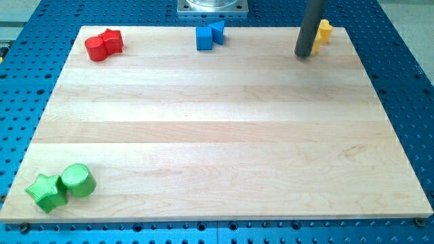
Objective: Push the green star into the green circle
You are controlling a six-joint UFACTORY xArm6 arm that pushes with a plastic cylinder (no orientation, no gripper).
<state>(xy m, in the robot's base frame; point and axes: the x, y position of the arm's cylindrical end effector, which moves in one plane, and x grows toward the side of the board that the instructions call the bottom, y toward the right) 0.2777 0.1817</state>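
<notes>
- Green star (46,192) lies at the view's bottom-left corner of the tabletop (217,135), far across the board from my tip (303,55), down and to the view's left of it.
- Green circle (78,180), a short cylinder, sits just to the view's right of the star and slightly above it; the two touch.
- My tip rests near the view's top-right corner, at the lower end of a dark rod that comes down from the top edge, leaning slightly.
- No fingers exist on this arm, so nothing is grasped or released; the tip touches none of the blocks, as far as can be seen.
- Two yellow blocks stand just to the view's right of the rod, one partly hidden behind it; its shape cannot be made out.
- Blue cube (204,38) and blue triangle (217,31) sit together at the top edge, to the view's left of my tip, touching.
- Red cylinder (96,49) and red star (112,41) sit pressed together at the top-left corner, farther left of my tip.
- Blue perforated plate (407,81) surrounds the wooden tabletop.
</notes>
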